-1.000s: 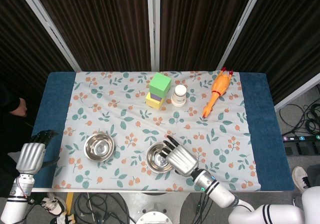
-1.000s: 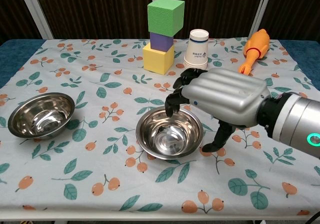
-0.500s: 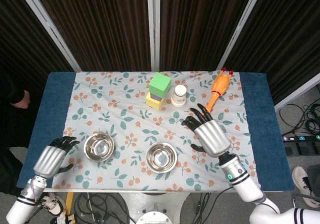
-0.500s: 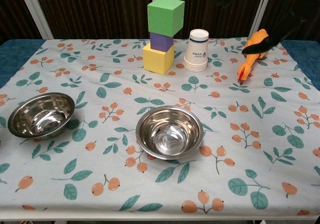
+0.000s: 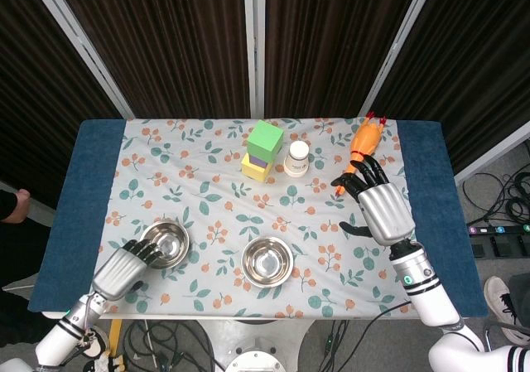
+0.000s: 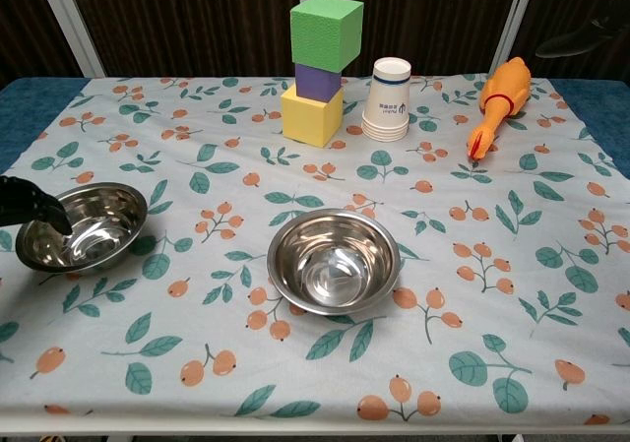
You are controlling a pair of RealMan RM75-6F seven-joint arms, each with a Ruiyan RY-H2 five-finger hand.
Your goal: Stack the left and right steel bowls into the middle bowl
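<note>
Two steel bowls show on the flowered cloth. The left bowl (image 5: 166, 241) (image 6: 81, 227) sits near the front left, and the middle bowl (image 5: 267, 261) (image 6: 334, 261) stands at the front centre. My left hand (image 5: 124, 270) reaches in from the front left. Its dark fingers (image 6: 28, 202) lie over the left bowl's near-left rim, and no grip on the rim shows. My right hand (image 5: 383, 208) hovers with fingers spread over the right part of the cloth, holding nothing, well away from both bowls.
At the back stands a tower of green, purple and yellow blocks (image 5: 263, 150) (image 6: 323, 58), with a stack of paper cups (image 5: 297, 158) (image 6: 388, 99) beside it. An orange rubber chicken (image 5: 362, 144) (image 6: 497, 102) lies just beyond my right hand.
My right hand left the middle bowl and rose back to the right, toward the chicken. My left hand came in from the table's left edge and reached the left bowl's rim.
</note>
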